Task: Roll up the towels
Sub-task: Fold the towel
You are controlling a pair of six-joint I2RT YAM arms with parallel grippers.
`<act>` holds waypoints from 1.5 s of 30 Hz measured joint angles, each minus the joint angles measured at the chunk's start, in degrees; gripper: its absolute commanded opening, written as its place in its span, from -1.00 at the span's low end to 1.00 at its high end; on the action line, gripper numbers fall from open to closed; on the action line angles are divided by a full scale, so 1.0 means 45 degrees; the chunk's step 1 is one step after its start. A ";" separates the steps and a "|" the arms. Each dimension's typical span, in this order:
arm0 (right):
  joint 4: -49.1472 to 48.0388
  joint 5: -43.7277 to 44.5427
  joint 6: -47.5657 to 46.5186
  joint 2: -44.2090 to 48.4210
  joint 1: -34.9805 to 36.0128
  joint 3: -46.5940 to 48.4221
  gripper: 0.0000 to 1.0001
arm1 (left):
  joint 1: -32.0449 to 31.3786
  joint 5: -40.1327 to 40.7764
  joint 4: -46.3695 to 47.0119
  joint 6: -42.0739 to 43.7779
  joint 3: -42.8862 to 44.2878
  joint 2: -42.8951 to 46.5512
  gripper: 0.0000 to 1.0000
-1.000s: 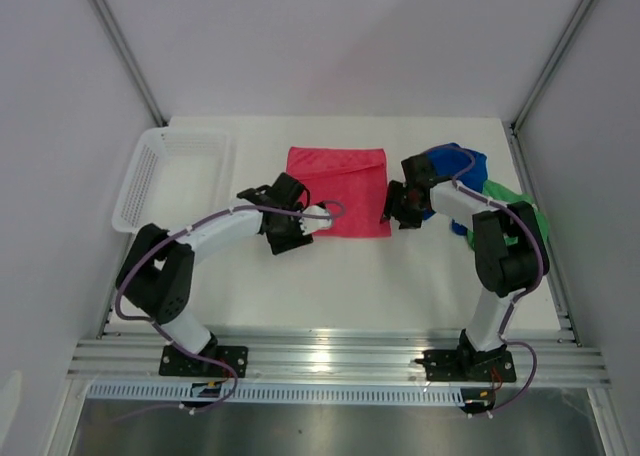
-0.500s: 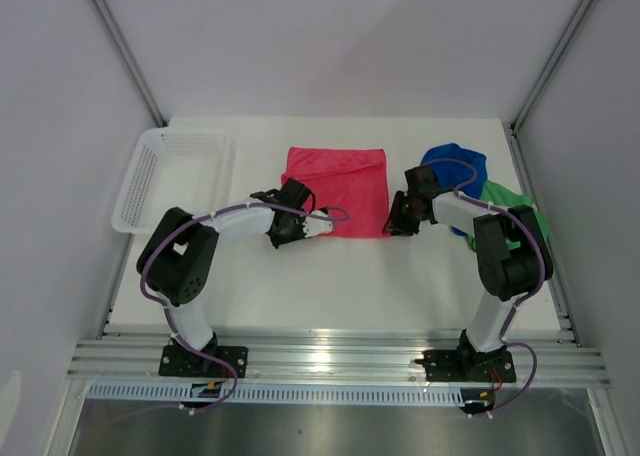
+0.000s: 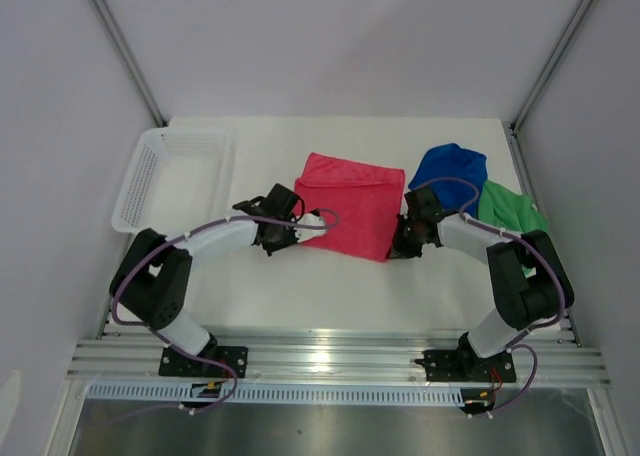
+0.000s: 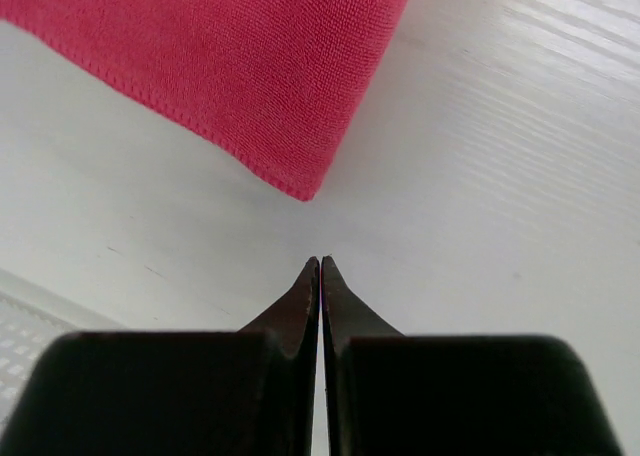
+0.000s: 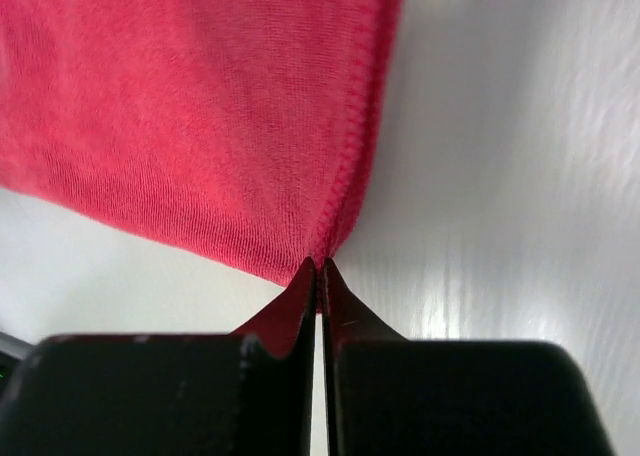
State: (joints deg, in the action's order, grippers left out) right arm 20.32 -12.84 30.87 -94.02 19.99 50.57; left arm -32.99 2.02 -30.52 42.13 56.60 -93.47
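Observation:
The pink-red towel (image 3: 350, 204) lies flat and skewed in the middle of the table. My right gripper (image 3: 393, 249) is shut on its near right corner; in the right wrist view the towel (image 5: 180, 106) bunches at the tips of that gripper (image 5: 318, 264). My left gripper (image 3: 312, 226) is shut on nothing. In the left wrist view the towel's near left corner (image 4: 300, 191) lies a little ahead of that gripper's (image 4: 320, 261) tips, apart from them. The blue towel (image 3: 450, 166) and the green towel (image 3: 510, 206) lie crumpled at the right.
A white mesh basket (image 3: 128, 201) stands at the left edge of the table. Metal frame posts rise at the back corners, and an aluminium rail runs along the near edge by the arm bases.
Both grippers went from open to shut. The right one closed on the towel's corner. The pink-red towel turned from square to skewed, its near right corner drawn nearer. The left gripper closed short of the towel.

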 measured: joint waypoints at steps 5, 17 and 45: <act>0.0476 0.0126 0.0053 0.1496 0.1078 -0.1297 -1.00 | -0.0243 -0.0544 -0.0151 -0.0447 -0.1239 0.1656 -0.99; 0.3055 0.0316 0.0996 0.6960 0.1681 -0.3997 -0.71 | -0.1010 -0.1146 -0.1729 -0.0933 -0.2234 0.3502 -0.40; 0.1433 -0.0131 -0.6921 -0.0631 -0.2302 0.3269 0.12 | -0.0364 -0.3104 -0.3755 0.4420 0.8000 -0.5236 -0.14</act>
State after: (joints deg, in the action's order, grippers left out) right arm 26.76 -13.43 -0.27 -96.86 9.63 65.28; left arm -34.63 -11.94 -47.42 62.02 92.60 -117.03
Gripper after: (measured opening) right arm 0.567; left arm 0.438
